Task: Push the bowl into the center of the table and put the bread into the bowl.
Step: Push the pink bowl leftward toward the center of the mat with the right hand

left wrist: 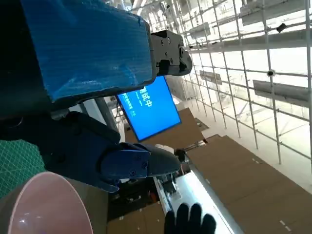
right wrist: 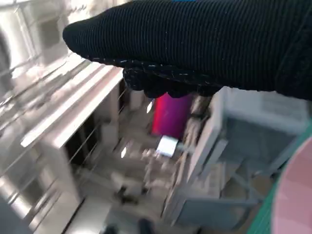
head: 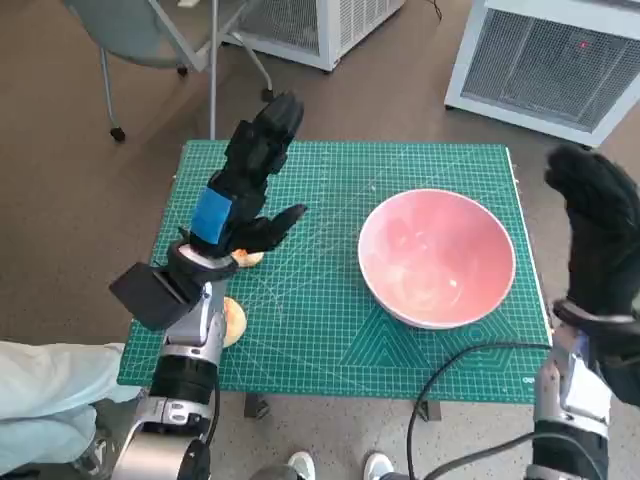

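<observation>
The pink bowl (head: 436, 255) stands on the right half of the green mat (head: 330, 330); it also shows in the left wrist view (left wrist: 44, 204) and as a rim in the right wrist view (right wrist: 295, 195). My left hand (head: 250, 180) hovers above the mat's left half, fingers stretched out and holding nothing. Pale bread (head: 248, 258) peeks out under its wrist, and another pale bit (head: 233, 320) lies beside my forearm; I cannot tell whether they are one piece. My gloved right hand (head: 600, 225) is raised just off the table's right edge, right of the bowl, empty.
A chair (head: 150, 40) stands beyond the table's far left corner, and white slatted units (head: 550, 60) stand behind it. A black cable (head: 450, 370) crosses the front right edge. A person's pale trouser leg (head: 50, 390) lies at the front left, with shoes (head: 340, 466) below the front edge.
</observation>
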You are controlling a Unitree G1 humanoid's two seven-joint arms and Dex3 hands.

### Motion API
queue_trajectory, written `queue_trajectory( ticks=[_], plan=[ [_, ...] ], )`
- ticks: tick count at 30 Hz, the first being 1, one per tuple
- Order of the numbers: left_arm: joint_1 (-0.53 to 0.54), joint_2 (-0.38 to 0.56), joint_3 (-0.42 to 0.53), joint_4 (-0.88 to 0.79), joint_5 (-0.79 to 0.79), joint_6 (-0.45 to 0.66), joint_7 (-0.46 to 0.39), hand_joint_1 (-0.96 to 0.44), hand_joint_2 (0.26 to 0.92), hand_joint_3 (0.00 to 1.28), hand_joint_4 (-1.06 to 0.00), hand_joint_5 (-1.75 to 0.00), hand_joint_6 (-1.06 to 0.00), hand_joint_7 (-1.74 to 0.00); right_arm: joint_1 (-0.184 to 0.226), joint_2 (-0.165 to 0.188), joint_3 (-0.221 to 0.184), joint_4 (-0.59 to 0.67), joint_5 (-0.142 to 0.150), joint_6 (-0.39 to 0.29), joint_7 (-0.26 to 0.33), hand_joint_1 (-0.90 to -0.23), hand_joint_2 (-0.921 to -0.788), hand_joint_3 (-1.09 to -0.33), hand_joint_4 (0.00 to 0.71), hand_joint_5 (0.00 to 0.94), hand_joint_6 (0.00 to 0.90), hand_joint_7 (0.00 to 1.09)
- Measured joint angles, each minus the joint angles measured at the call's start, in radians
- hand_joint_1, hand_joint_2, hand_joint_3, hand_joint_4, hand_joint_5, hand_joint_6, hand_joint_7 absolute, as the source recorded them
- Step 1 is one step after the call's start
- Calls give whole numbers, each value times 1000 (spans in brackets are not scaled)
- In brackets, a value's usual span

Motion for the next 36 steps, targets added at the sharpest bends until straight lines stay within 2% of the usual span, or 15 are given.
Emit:
queue_trajectory(
  ticks=[8, 11, 17, 23, 28, 36],
  plan=[
    [0, 0, 3, 11, 0, -5, 1, -630, 921, 346, -136, -8, -32, -358, -17, 1, -12, 196, -11, -52, -34, -599, -921, -762, -1, -1, 2, 313],
    [0, 0, 4, 17, 0, -6, 1, -633, 921, 347, -138, -8, -34, -354, -37, 4, -13, 275, -19, -57, -45, -589, -921, -768, -1, -1, 4, 319],
    [0, 1, 5, 21, 0, -6, 1, -636, 921, 347, -139, -7, -38, -348, -94, 15, -17, 416, -15, -60, -51, -576, -921, -778, 0, 0, 14, 336],
    [0, 7, 6, 21, 0, -6, 0, -639, 921, 348, -139, -7, -41, -341, -163, 37, -36, 534, 11, -42, -48, -542, -921, -801, -1, 0, 19, 353],
    [0, 18, 9, 21, 0, -6, -3, -644, 921, 347, -140, -6, -46, -332, -214, 61, -57, 616, 40, -6, -37, -537, -921, -803, -1, -1, 15, 357],
    [2, 40, 12, 14, 0, -6, -1, -665, 921, 351, -143, -6, -55, -315, -285, 98, -91, 691, 70, 73, -16, -532, -921, -781, -1, -1, 21, 364]
  ],
)
